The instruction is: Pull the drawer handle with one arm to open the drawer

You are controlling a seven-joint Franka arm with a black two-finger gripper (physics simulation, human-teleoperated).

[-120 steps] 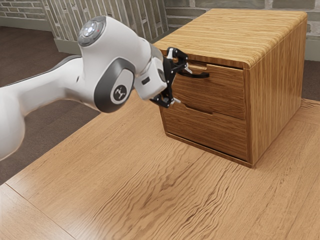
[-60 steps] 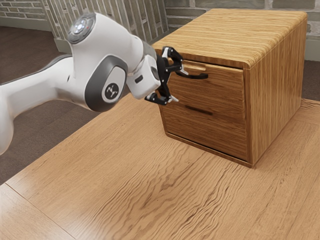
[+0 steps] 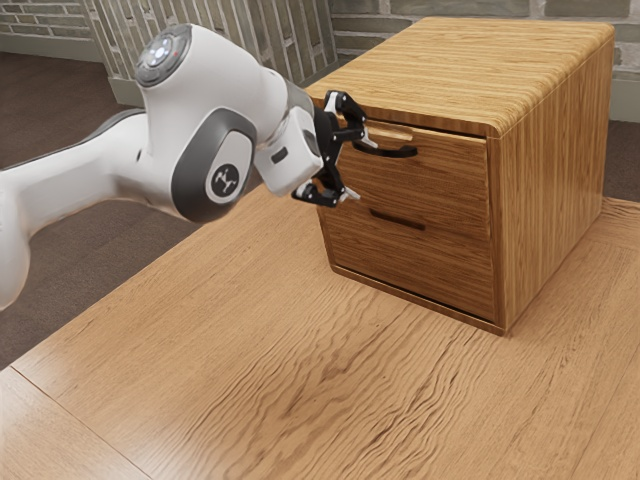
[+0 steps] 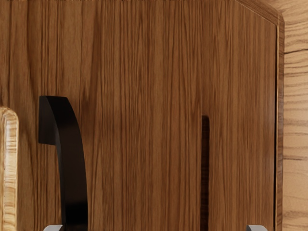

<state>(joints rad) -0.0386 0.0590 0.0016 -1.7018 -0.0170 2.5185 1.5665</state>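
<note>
Hand (image 3: 352,160) stands wide apart at the near end of the handle (image 3: 396,152), which lies just inside one finger, ready for clamping. The top drawer (image 3: 440,185) looks shut or barely ajar, so I judge the pull not yet made.

A broad wooden table (image 3: 300,380) with bold wavy grain, a seam cutting across its near left corner. Beyond its far edge, dark brown floor (image 3: 70,100). At the back, a grey brick wall (image 3: 40,18) and pale slatted panelling (image 3: 270,30). Soft, even light.
</note>
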